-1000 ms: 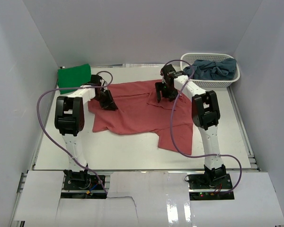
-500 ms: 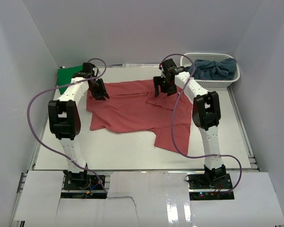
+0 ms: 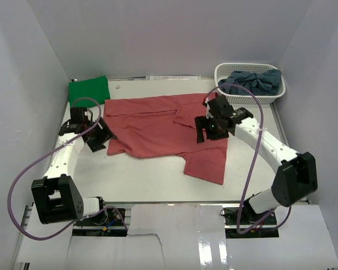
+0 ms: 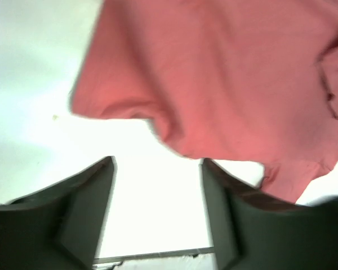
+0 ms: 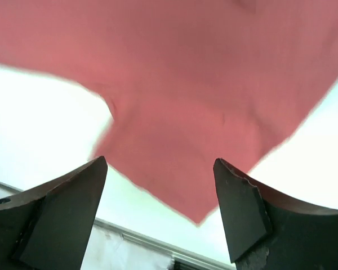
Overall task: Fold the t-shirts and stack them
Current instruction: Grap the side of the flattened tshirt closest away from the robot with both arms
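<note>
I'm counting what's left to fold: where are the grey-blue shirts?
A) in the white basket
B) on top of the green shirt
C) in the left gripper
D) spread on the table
A: the grey-blue shirts lie bunched inside the white basket at the far right corner.

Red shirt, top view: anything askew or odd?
Yes. The salmon-red shirt lies askew and not flat: its right part juts toward the near edge of the table, and a flap is folded over near its far side. No damage visible.
</note>
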You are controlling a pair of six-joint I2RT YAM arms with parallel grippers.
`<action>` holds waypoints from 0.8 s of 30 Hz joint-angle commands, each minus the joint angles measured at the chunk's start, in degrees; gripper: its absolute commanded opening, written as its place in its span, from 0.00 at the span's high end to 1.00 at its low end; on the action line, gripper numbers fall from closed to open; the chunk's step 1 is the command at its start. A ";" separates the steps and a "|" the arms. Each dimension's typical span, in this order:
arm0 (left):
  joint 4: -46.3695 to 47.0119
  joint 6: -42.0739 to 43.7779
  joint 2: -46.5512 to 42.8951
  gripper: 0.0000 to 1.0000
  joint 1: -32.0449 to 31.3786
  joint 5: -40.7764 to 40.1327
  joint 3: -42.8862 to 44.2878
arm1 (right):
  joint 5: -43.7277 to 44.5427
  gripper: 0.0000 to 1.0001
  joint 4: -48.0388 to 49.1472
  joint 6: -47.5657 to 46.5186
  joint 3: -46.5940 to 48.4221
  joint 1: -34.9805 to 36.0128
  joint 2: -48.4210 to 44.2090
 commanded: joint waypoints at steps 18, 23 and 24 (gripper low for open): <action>18.74 -16.59 -3.57 0.13 6.85 9.89 -21.23 | -3.31 0.33 11.62 26.99 -43.85 -0.86 -29.96; 18.74 -17.99 -3.39 0.12 7.46 7.43 -20.61 | -2.61 0.32 11.10 31.12 -46.40 -0.87 -31.53; 18.83 -18.35 -3.48 0.12 7.63 7.16 -20.61 | -1.74 0.32 10.66 31.56 -47.02 -0.87 -31.97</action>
